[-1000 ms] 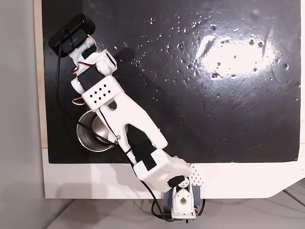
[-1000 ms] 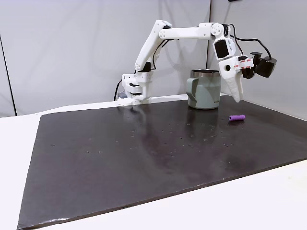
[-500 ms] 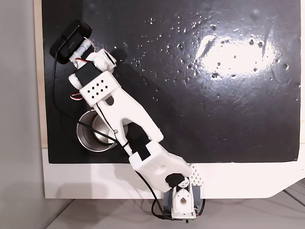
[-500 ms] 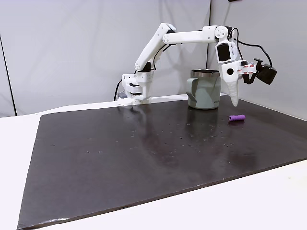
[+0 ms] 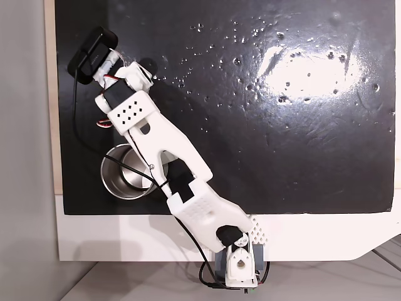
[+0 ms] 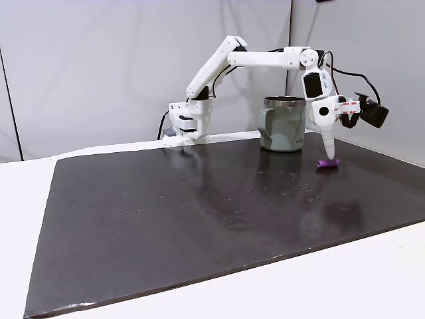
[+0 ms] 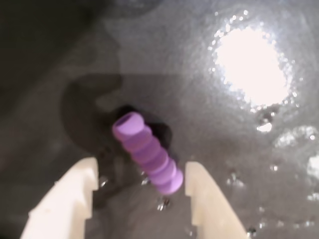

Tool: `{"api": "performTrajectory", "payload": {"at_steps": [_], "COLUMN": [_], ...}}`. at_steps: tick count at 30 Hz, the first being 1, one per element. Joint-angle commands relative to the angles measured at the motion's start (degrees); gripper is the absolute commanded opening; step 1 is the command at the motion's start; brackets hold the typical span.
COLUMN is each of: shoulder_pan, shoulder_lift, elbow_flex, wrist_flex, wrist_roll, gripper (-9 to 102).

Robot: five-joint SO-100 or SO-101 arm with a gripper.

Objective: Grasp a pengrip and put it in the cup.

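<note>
A white desk (image 5: 125, 238) carries a large black mat (image 5: 282, 125) whose glossy surface is speckled with small dimples and throws back a bright patch of light. In a fixed view from the side the mat (image 6: 199, 212) runs back to plain grey wall panels (image 6: 99, 66), and the desk's white top shows along the near edge. The white arm (image 6: 265, 56) rises from its base (image 6: 189, 123) at the far edge of the mat and reaches over towards the right of that view.

The cup (image 6: 284, 123), a steel mug with a pale grey body and a loop handle, stands upright on the mat near the far edge. From above, the cup (image 5: 122, 179) shows a shiny bare inside; the arm crosses over part of its rim, and what can be seen of the inside holds nothing.

The pengrip (image 7: 148, 153), a ribbed purple tube, lies on its side on the mat, well apart from the cup and to its right in the side view (image 6: 327, 163). In the wrist view the end effector (image 7: 142, 185) has its two pale fingers (image 7: 75, 191) spread apart, one on each side of the pengrip's near end, with a gap between each finger and the tube. From the side, the end effector (image 6: 328, 154) points down with its tip right at the pengrip.
</note>
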Motion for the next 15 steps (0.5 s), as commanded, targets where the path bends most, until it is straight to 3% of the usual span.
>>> {"api": "performTrajectory", "payload": {"at_steps": [1,15], "shoulder_pan": [1.8,2.1], "shoulder_lift": [0.5,1.0], "elbow_flex": [-0.1,7.2], "wrist_flex": [-2.8,-3.8], "wrist_roll": [-1.0,-2.8], "gripper": [23,17]}}
